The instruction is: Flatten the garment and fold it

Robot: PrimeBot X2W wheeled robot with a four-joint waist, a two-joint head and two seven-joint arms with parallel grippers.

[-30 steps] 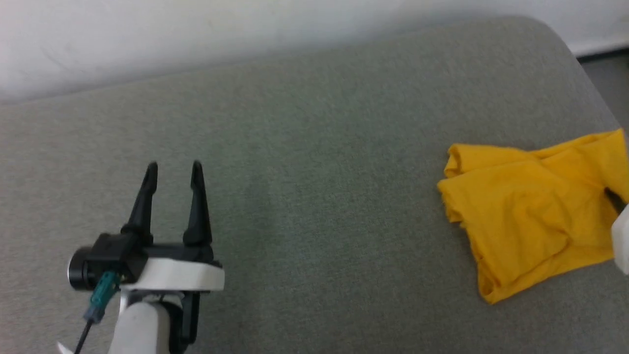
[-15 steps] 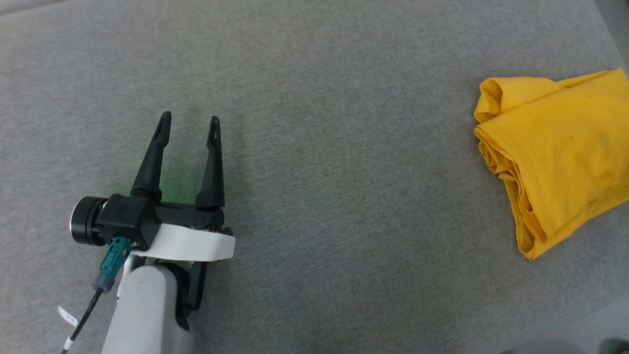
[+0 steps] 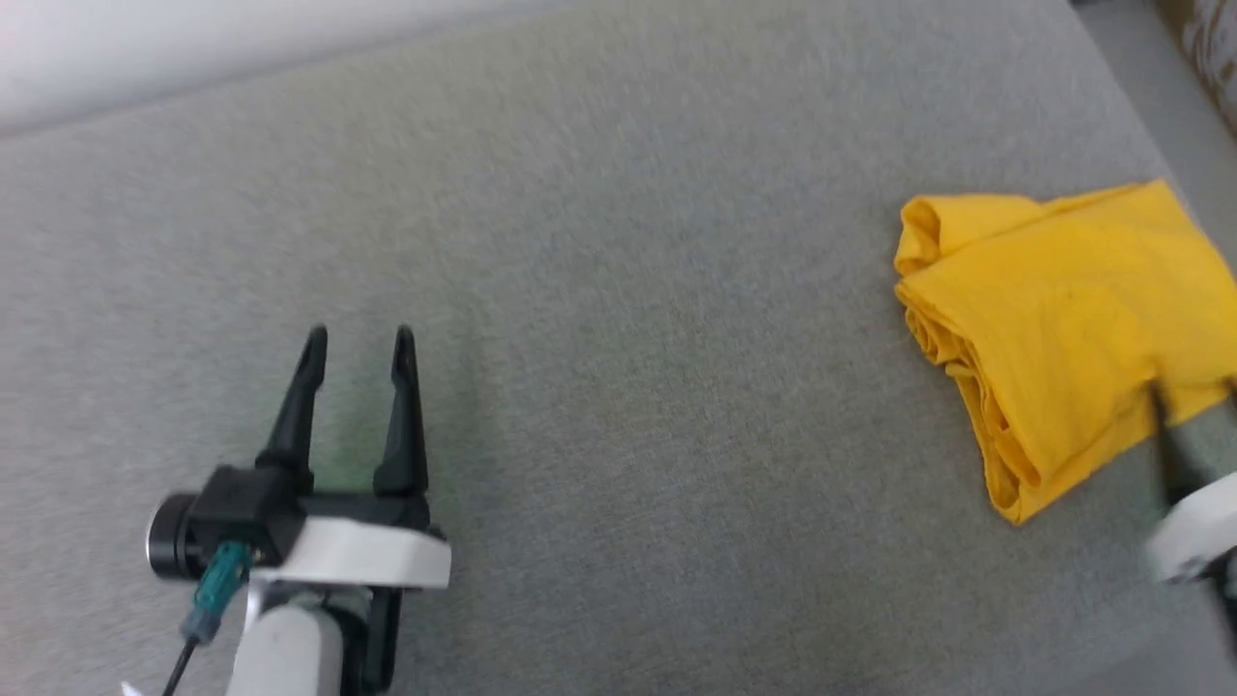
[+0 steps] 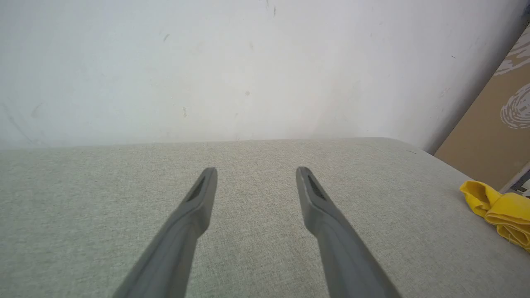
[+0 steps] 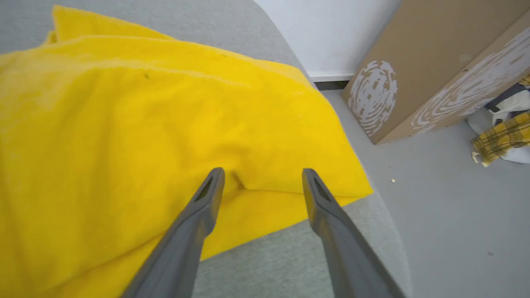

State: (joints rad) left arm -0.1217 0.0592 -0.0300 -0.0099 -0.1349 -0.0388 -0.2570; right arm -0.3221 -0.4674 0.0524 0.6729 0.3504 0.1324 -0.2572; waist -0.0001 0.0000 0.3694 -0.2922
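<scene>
At the lower left of the head view, the left tool (image 3: pixel 359 335) hangs over the bare grey fabric counter (image 3: pixel 618 290). Its two dark fingers stand wide apart with nothing between them, and its wrist view shows them pointing toward a white wall (image 4: pixel 248 70).

Well to the right, near the counter's rounded right end, lies the garment (image 3: pixel 1053 309). It is a bright yellow bundle doubled over on itself, with stacked folds along its left edge and only plain yellow showing.

The right tool (image 5: pixel 261 174) is at the garment's near right edge. Its fingers are spread wide above the cloth and grip nothing; I cannot tell whether the tips touch it.

Beyond the counter's end, a brown cardboard box (image 5: pixel 434 70) with white swirl prints stands on the grey floor (image 5: pixel 455 207). A yellow plaid cloth (image 5: pixel 497 138) lies just beside it.
</scene>
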